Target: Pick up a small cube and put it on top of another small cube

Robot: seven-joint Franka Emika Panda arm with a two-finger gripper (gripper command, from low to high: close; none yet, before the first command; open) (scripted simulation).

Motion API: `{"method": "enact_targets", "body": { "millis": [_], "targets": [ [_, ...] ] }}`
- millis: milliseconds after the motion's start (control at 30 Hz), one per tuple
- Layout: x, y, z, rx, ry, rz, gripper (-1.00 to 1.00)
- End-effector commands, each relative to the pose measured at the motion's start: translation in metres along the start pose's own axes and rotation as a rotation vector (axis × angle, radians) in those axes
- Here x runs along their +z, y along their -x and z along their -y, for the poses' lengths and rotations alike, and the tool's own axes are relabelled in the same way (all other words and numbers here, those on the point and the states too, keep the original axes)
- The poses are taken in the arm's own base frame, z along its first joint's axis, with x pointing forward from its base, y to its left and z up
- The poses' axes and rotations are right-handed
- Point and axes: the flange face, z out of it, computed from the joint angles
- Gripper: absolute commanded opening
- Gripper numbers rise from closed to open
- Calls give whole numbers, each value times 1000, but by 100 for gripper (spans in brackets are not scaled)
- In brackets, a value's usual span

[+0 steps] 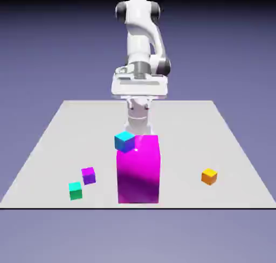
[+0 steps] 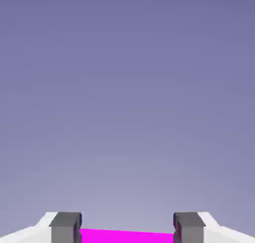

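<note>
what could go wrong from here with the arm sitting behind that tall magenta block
1. The tall magenta block stands in front of the arm; a straight reach could knock it over.
2. The cyan-blue cube appears tilted at the block's upper corner; a bump might send it tumbling.
3. The purple cube sits close beside the teal-green cube, so the open gripper could nudge or grab the wrong one.

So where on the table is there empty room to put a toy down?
The widest bare patch lies on the exterior view's right, around the lone orange cube. The far corners of the table are bare too. It is crowded near the tall magenta block, with the cyan cube, purple cube and teal-green cube.
</note>
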Motion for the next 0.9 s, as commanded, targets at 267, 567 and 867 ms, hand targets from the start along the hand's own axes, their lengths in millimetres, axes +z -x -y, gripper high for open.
{"method": "enact_targets", "body": {
  "millis": [267,567,867],
  "targets": [
    [91,-64,-57,413,281,134,0],
    [179,-106,-154,838,559,239,0],
    [252,-115,-277,1258,834,327,0]
  ]
}}
